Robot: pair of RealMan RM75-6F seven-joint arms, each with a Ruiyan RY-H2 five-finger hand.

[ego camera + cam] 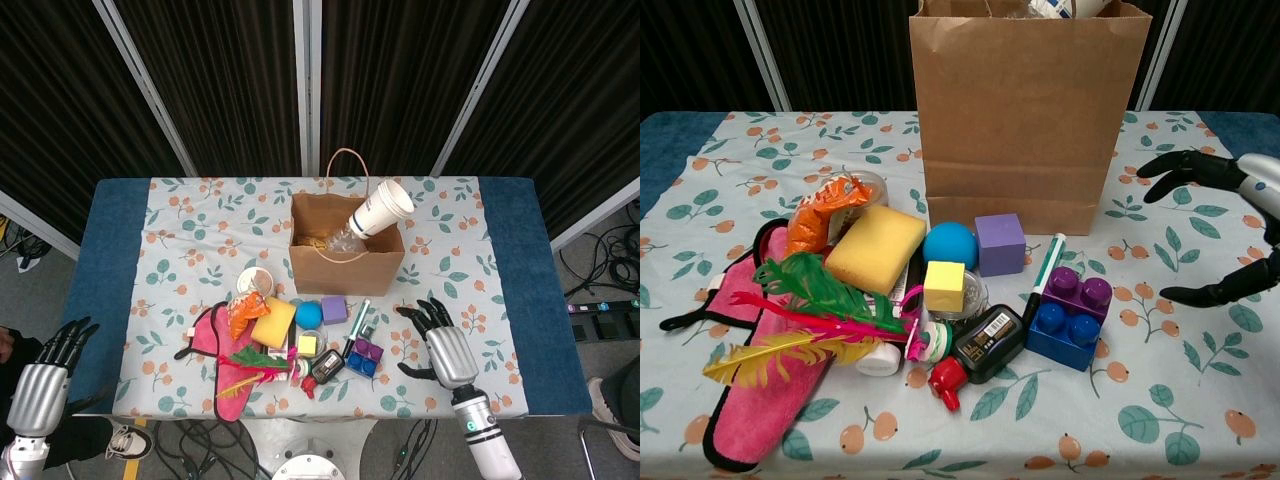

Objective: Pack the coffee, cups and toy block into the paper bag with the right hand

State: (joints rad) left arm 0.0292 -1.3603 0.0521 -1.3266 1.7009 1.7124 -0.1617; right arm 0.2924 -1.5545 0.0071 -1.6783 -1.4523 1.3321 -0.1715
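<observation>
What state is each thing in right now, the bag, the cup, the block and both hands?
paper bag: upright, open at the top
cup: tilted, sticking out of the bag
toy block: on the table, untouched
right hand: empty, fingers spread
left hand: empty, off the table's edge

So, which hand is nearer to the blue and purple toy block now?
The right hand. It hovers open just beside the toy block, on its right side, not touching. The left hand hangs off the table's left edge, far away.
</observation>
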